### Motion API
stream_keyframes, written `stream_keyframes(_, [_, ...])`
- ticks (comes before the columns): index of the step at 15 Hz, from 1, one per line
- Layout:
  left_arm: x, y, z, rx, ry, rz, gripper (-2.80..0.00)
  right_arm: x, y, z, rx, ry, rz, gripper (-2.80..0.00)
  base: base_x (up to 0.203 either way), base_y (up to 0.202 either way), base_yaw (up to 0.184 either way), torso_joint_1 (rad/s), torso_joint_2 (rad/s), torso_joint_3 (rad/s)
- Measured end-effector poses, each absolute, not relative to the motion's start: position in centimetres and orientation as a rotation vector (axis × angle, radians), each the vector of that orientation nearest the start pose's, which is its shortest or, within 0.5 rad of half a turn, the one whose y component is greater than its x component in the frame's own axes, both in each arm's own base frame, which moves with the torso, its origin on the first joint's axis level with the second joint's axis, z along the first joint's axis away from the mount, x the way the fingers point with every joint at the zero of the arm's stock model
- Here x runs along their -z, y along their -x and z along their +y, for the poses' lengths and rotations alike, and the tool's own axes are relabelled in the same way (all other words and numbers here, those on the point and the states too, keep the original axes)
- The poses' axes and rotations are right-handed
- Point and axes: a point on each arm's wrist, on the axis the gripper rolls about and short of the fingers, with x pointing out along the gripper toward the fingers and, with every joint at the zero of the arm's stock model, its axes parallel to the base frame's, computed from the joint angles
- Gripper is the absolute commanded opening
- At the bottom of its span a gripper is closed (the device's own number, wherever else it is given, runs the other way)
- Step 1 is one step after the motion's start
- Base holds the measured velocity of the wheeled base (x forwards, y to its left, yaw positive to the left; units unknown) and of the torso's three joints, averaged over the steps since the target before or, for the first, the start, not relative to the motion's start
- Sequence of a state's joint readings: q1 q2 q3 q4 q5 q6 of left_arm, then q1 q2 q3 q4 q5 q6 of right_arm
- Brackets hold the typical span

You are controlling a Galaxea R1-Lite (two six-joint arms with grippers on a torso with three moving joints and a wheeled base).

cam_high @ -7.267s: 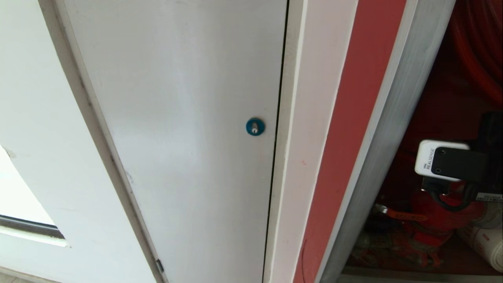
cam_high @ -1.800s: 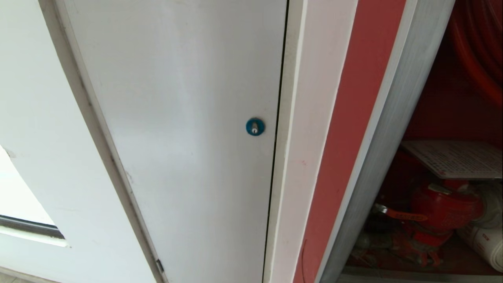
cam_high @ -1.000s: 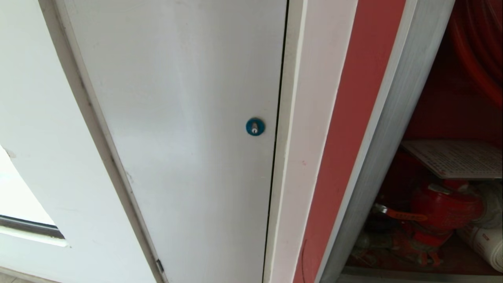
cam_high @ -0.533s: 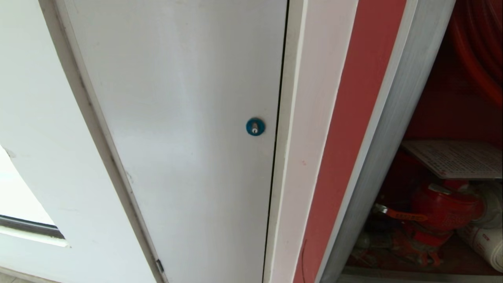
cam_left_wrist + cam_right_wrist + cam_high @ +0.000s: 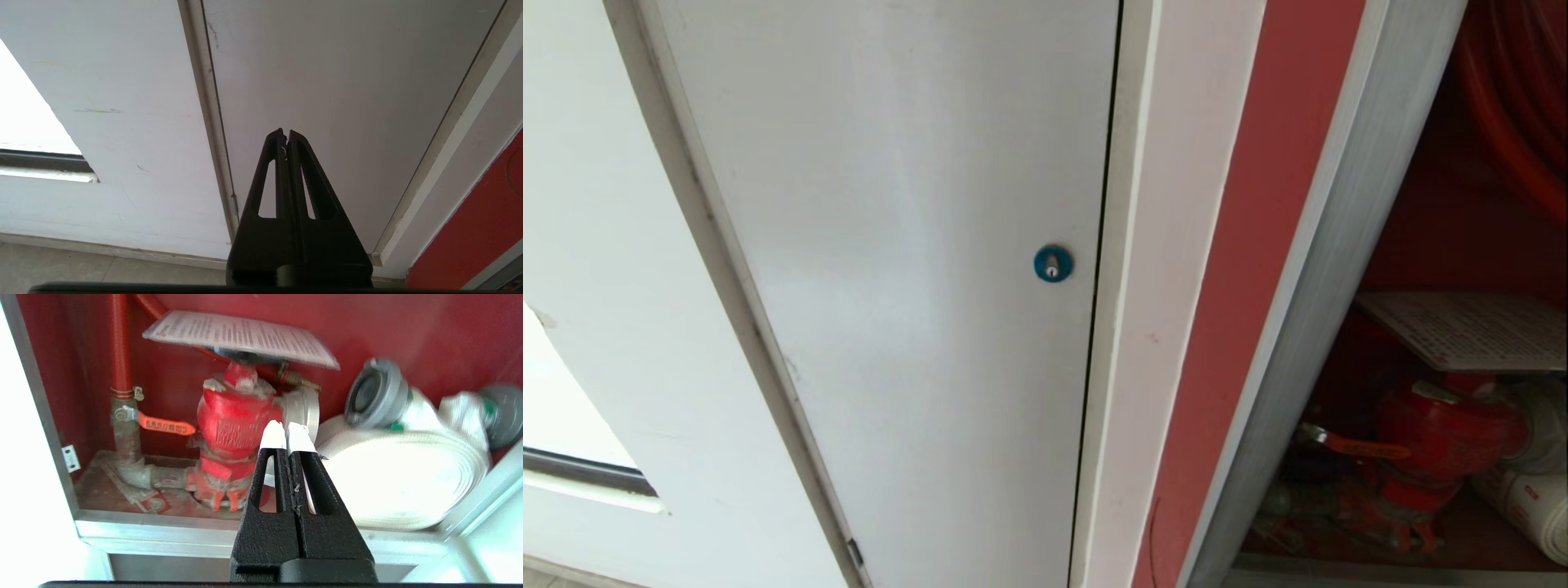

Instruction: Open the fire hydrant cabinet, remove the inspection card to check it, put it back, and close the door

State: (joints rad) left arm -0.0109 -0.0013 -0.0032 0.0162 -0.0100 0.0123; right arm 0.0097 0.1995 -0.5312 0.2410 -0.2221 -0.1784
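Your right hand (image 5: 284, 430) has withdrawn from the red-lined cabinet (image 5: 49, 428), closed and empty; the pale printed card (image 5: 241, 337) rests on the red valve (image 5: 235, 424): close up next.

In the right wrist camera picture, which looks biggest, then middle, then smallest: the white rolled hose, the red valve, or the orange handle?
As they look in the right wrist view, largest to smallest:
1. white rolled hose
2. red valve
3. orange handle
The hose and valve seem about equally far, so this order looks safe.
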Motion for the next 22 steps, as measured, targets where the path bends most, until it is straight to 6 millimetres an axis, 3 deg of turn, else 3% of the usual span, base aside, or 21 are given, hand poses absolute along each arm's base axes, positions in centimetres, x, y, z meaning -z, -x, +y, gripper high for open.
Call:
stream_keyframes(5, [-7.5,2.3,0.0,0.021,-0.012,0.011,-2.8,-14.8,5.5,-0.4,0.162,-0.033,-0.086,-2.8,0.0,0.0,0.0,0.0,0.0,0.0])
stream_keyframes(12, [-7.5,2.3,0.0,0.021,-0.012,0.011,-2.8,-9.5,2.8,-0.2,0.085,-0.089,-0.089,-2.8,0.0,0.0,0.0,0.0,0.0,0.0])
stream_keyframes(16, [-7.5,2.3,0.0,0.021,-0.012,0.011,-2.8,-7.9,2.3,-0.1,0.027,-0.073,-0.028,-2.8,0.0,0.0,0.0,0.0,0.0,0.0])
stream_keyframes(22, [-7.5,2.3,0.0,0.021,-0.012,0.011,-2.8,-7.7,2.3,-0.1,0.026,-0.074,-0.018,-2.8,0.0,0.0,0.0,0.0,0.0,0.0])
